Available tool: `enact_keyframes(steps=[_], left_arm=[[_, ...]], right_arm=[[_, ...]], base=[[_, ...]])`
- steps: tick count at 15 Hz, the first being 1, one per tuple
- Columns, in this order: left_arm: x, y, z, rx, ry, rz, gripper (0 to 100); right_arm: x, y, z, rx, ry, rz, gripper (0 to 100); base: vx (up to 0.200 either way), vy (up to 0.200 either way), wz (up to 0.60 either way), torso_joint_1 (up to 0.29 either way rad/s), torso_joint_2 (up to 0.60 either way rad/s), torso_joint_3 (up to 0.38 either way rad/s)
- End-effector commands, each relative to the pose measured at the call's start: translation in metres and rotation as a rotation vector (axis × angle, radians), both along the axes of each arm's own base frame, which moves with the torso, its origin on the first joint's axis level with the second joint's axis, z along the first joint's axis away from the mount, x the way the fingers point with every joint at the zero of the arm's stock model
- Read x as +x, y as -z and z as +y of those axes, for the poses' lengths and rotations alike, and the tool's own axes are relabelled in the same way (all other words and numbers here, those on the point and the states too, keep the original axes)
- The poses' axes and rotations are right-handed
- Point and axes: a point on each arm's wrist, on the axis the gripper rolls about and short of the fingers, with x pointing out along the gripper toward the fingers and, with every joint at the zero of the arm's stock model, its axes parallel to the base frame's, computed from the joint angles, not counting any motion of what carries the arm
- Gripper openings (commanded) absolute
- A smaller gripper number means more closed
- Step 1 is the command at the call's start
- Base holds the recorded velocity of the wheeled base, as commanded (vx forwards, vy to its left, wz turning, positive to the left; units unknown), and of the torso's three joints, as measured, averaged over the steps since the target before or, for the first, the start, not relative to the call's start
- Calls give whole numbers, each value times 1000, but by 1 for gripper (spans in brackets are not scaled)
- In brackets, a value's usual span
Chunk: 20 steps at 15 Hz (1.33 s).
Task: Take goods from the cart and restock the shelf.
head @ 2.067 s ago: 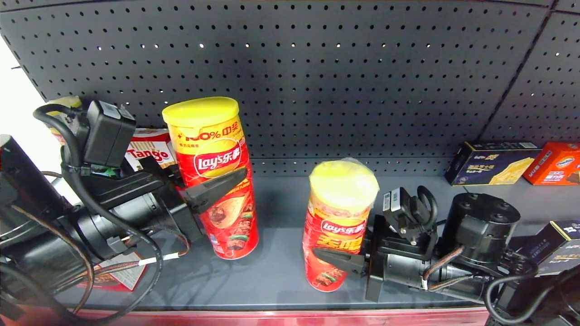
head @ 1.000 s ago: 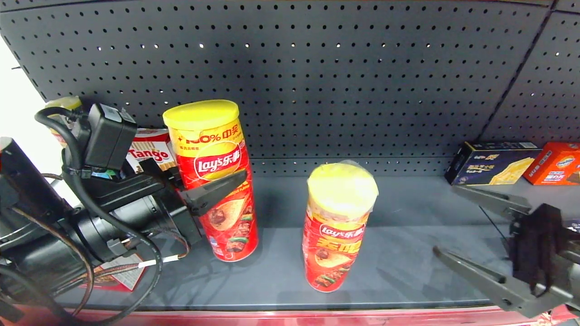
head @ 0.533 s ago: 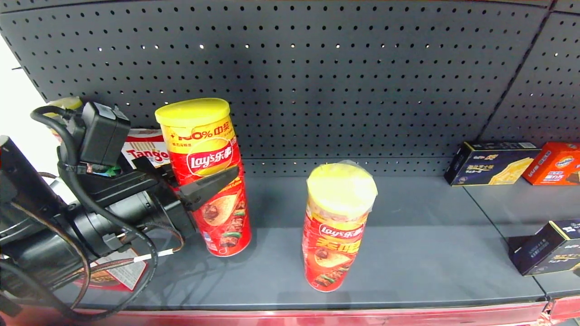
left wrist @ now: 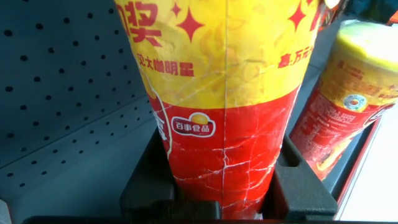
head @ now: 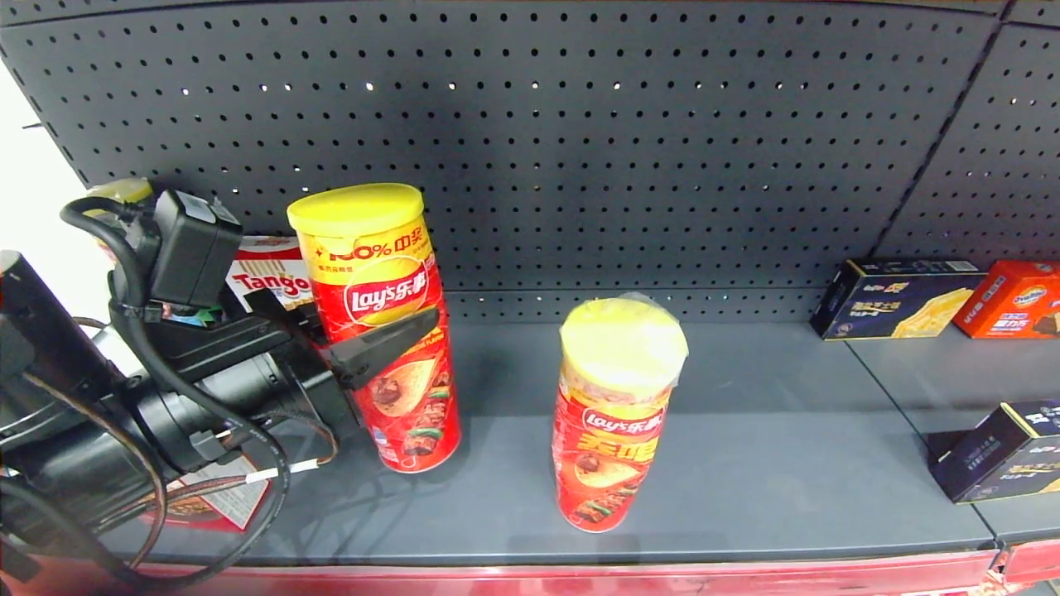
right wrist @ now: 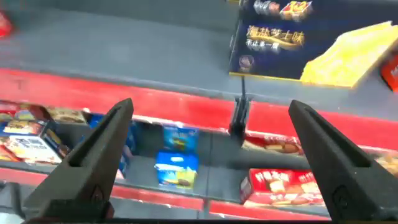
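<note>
Standing free on the shelf (head: 745, 463), one chip can (head: 617, 414) is stocked; the left gripper (head: 397, 327) pinches a second can (head: 373, 273), and the right gripper (right wrist: 211, 109) gapes empty.

I see dark grey pegboard (head: 629, 149) as back wall, holes in even rows. Along one upper row, pinpoints of light (head: 534, 84) come through holes. Slanted seam (head: 944, 141) at right splits pegboard into two panels. Below it, shelf (head: 762, 463): matte dark grey board, with joint line (head: 911, 422) running front to back under seam. Red strip (head: 580, 579) along front edge. Past pegboard's left edge, bright white glare (head: 33, 182). On my right wrist feed, grey board, red strip, and lower tier (right wrist: 214, 146) in shadow beneath.
</note>
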Motion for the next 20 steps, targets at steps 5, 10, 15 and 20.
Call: enact_keyframes(steps=[5, 10, 15, 20], left_arm=[[-2, 0, -4, 0, 24, -3, 0], [-3, -1, -4, -1, 19, -3, 0], [-5, 2, -4, 3, 25, 4, 0], [-5, 2, -4, 3, 25, 4, 0]], right_arm=[[-11, 4, 3, 32, -347, -37, 100], [-10, 4, -5, 61, 43, -19, 100], [-10, 4, -1, -11, -180, -33, 100], [-9, 5, -3, 79, -37, -32, 100]], base=[[0, 0, 0, 0, 0, 0], [0, 0, 0, 0, 0, 0], [0, 0, 0, 0, 0, 0], [0, 0, 0, 0, 0, 0]])
